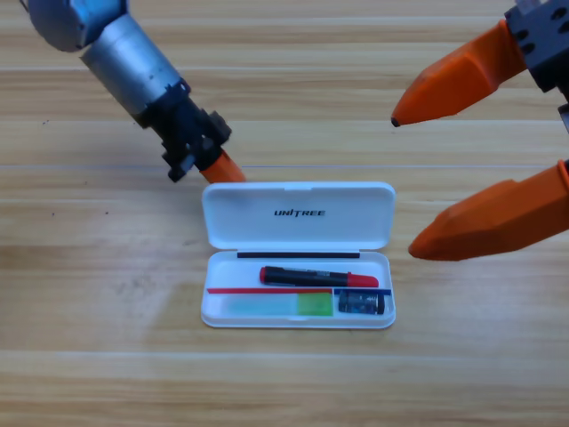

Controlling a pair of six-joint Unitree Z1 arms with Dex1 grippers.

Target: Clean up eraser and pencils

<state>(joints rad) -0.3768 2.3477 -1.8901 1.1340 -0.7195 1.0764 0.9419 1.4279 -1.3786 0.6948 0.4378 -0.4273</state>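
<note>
Two arms are sharing the wooden tabletop [89,374] with an open white case [298,267]. Starting at the left, the left arm is reaching in from the upper left corner, and its end effector [224,169] is pointing down just behind the upper left corner of the case's raised lid [298,215]. Only a bit of orange jaw is showing below the black body, so I cannot tell how far it is open, and nothing is visibly in its hold.

Moving to the middle, the case is lying with its lid folded back, and its tray is holding all three task things. The green pencil [276,305] is lying flat along the front of the tray, pale half to the left. The red pencil [318,277] is lying just behind it, nearly level, its red tip pointing right. The eraser [360,304] is sitting in the small compartment at the front right corner, just beside the green pencil's end.

At the right edge, the right end effector [402,185] is looming large and partly cut off, its two jaws spread wide apart, gripping nothing, above and right of the case.
</note>
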